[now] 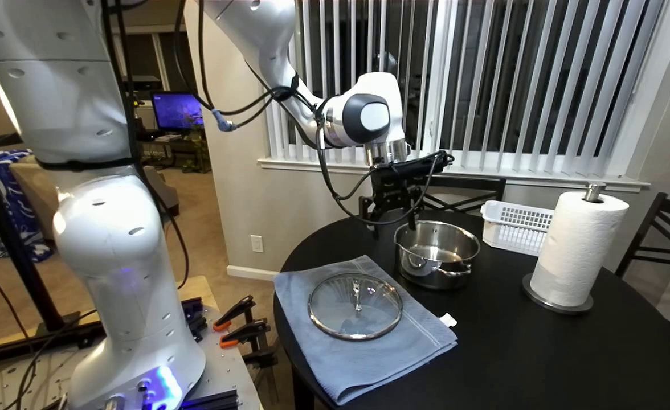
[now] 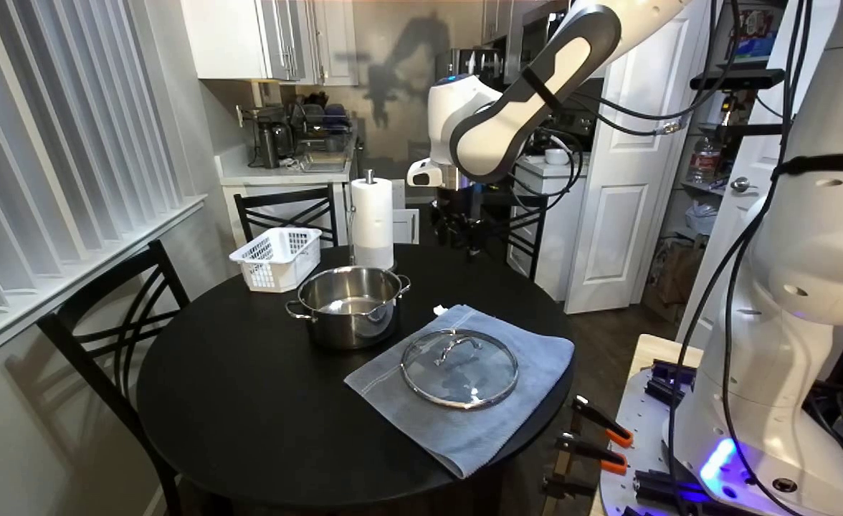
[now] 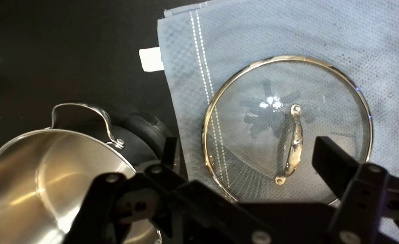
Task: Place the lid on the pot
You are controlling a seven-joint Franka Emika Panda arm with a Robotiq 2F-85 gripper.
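Lid [image 2: 459, 373], arm [image 1: 264, 28] bent abv tbl [image 1: 494, 336], jaws apart

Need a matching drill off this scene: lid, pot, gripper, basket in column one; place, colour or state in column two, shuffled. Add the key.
Column one
1. Lid
2. Pot
3. Gripper
4. Basket

Column two
A. White, perforated
B. Open in the air, holding nothing
C. Lying on the blue cloth
D. Shiny metal, uncovered

Pairs: 1-C; 2-D; 3-B; 4-A
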